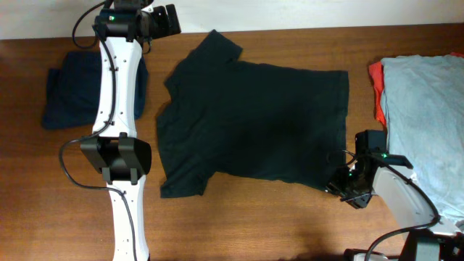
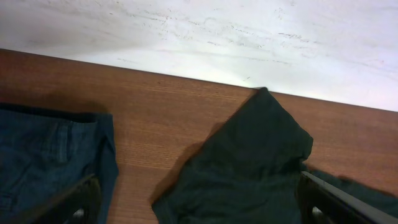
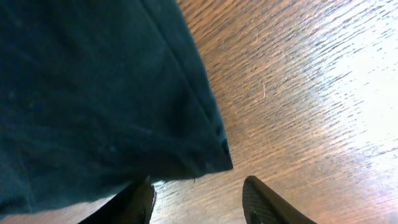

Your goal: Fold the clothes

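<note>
The clothes lie on the wooden table. A black T-shirt (image 1: 254, 123) is spread flat in the middle, one sleeve (image 2: 249, 162) pointing at the back edge. My left gripper (image 1: 170, 20) hovers wide open over that sleeve, which lies between its fingers (image 2: 336, 199) in the left wrist view. My right gripper (image 1: 346, 190) sits at the shirt's near right hem corner (image 3: 211, 155). Its jaws stand open with bare wood between them, and the corner lies just ahead of the fingertips (image 3: 267, 205). My right gripper (image 3: 199, 202) holds nothing.
A folded navy garment (image 1: 69, 87) lies at the far left, beside the left arm, and shows again as a navy garment (image 2: 43, 155) by the left finger. A light grey-blue garment (image 1: 428, 123) covers a red one (image 1: 377, 90) at the right edge. A white wall (image 2: 199, 37) borders the table's back.
</note>
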